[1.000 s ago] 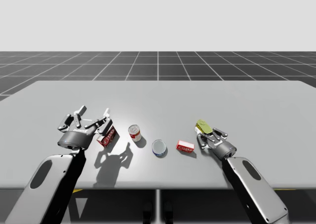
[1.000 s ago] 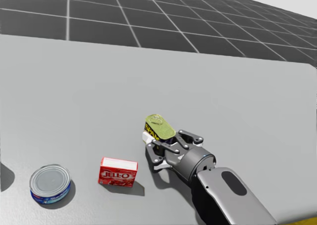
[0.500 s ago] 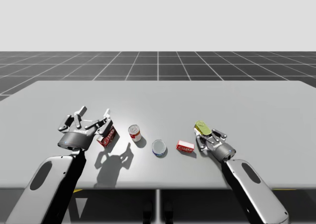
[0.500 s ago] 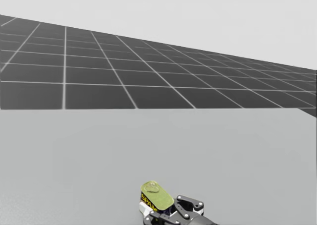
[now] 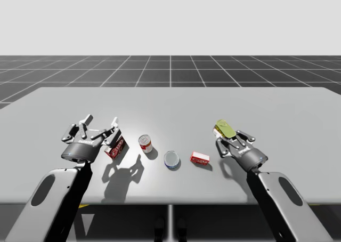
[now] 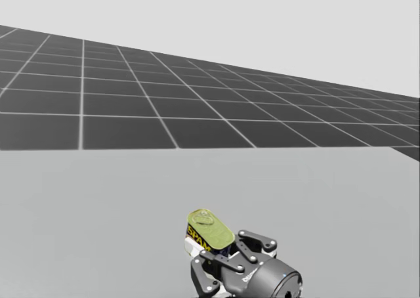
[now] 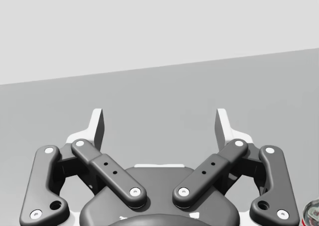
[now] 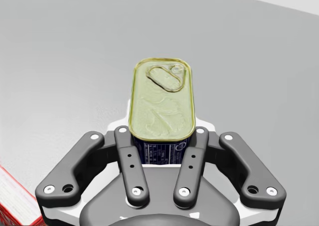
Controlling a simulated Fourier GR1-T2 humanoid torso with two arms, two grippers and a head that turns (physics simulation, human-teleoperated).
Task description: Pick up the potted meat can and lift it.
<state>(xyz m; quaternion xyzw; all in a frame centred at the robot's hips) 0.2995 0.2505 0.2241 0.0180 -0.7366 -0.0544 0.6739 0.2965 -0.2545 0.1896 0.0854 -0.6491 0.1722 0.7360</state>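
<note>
My right gripper (image 8: 162, 145) is clamped on the potted meat can (image 8: 162, 104), one finger against each long side. The can is tilted and seems raised off the grey table (image 5: 176, 103), near a small red box (image 5: 200, 158). My left gripper (image 7: 159, 126) hangs with its fingers spread wide.

potted meat can (image 8: 162, 102): dull metal lid | table (image 5: 176, 106): matt, smooth

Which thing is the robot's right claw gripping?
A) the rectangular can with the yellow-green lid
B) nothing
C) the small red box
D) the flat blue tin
A: in the right wrist view, the right gripper clamps the potted meat can between its fingers, from both sides.
</note>
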